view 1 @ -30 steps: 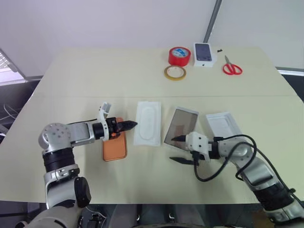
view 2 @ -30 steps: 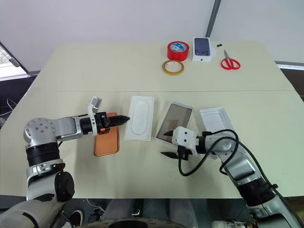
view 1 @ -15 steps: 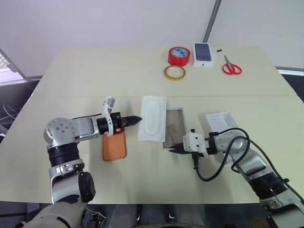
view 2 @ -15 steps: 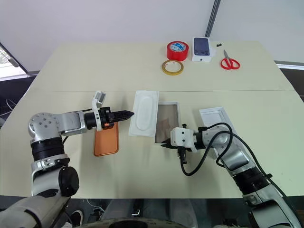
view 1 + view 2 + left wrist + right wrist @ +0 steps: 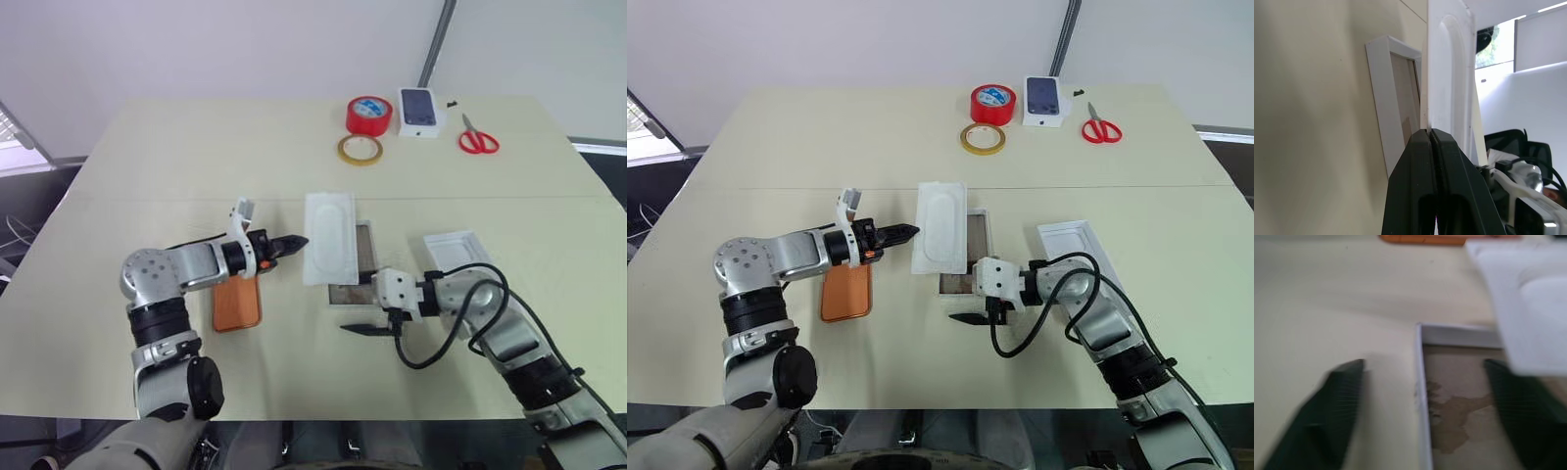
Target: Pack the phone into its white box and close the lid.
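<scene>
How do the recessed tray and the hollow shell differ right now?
The recessed tray is pinched at its edge by the left gripper and partly covers the hollow shell; the shell lies free on the table, open side up. The tray is shallow with a rounded recess; the shell has upright walls and a brownish inside. Both are white, rectangular and alike in footprint.
</scene>
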Robot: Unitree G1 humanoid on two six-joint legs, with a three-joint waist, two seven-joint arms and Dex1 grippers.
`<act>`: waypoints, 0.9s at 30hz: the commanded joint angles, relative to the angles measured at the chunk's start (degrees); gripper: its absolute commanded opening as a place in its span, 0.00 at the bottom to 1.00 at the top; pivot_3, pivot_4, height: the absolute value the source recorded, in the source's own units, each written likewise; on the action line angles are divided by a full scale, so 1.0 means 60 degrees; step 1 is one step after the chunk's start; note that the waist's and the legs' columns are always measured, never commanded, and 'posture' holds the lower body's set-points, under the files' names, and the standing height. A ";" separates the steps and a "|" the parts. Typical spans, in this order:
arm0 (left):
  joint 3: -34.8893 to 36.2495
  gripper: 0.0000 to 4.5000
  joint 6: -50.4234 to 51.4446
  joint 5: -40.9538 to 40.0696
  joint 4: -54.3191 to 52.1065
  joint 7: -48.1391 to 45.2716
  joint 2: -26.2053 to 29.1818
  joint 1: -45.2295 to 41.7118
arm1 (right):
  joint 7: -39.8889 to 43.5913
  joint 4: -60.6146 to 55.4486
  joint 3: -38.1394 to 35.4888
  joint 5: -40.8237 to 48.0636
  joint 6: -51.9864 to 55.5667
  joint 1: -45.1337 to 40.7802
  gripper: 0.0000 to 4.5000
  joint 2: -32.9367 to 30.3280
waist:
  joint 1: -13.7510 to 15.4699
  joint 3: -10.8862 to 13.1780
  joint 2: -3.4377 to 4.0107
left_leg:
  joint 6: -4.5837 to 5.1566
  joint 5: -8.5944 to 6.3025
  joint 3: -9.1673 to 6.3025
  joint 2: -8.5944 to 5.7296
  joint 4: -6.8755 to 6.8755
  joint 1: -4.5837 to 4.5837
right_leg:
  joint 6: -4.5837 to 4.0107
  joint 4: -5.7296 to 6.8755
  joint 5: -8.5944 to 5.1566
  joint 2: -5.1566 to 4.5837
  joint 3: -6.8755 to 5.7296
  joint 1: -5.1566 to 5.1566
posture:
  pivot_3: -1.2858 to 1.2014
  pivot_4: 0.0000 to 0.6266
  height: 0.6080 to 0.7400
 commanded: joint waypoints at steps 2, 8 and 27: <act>-0.0041 0.00 -0.0177 -0.0044 -0.0463 0.0212 -0.0335 -0.0062 | -0.0029 -0.0883 -0.1377 0.0513 0.0290 0.0383 0.90 -0.0998 | 0.0027 0.0002 -0.0004 | 0.0000 -0.0001 0.0000 -0.0003 0.0000 -0.0003 | 0.0000 -0.0003 0.0000 -0.0003 0.0000 0.0001 | 0.52 0.24 1.00; -0.0282 0.00 -0.0325 0.0041 -0.0499 0.0319 -0.0700 0.0034 | -0.0134 0.0097 -0.2818 0.0875 0.0043 0.0993 0.90 -0.1799 | -0.0004 0.0009 -0.0016 | 0.0002 -0.0001 -0.0002 -0.0003 -0.0003 -0.0006 | 0.0000 -0.0012 0.0000 0.0000 0.0000 0.0003 | 0.52 0.24 1.00; -0.1118 0.73 -0.0074 -0.0207 -0.1022 -0.0818 0.0034 -0.0016 | -0.1214 0.0771 -0.3019 0.1355 0.0216 -0.0438 0.92 -0.0512 | -0.0048 0.0010 -0.0017 | -0.0011 0.0007 -0.0002 -0.0001 -0.0003 -0.0005 | 0.0000 -0.0003 0.0000 0.0006 0.0001 -0.0003 | 0.52 0.24 1.00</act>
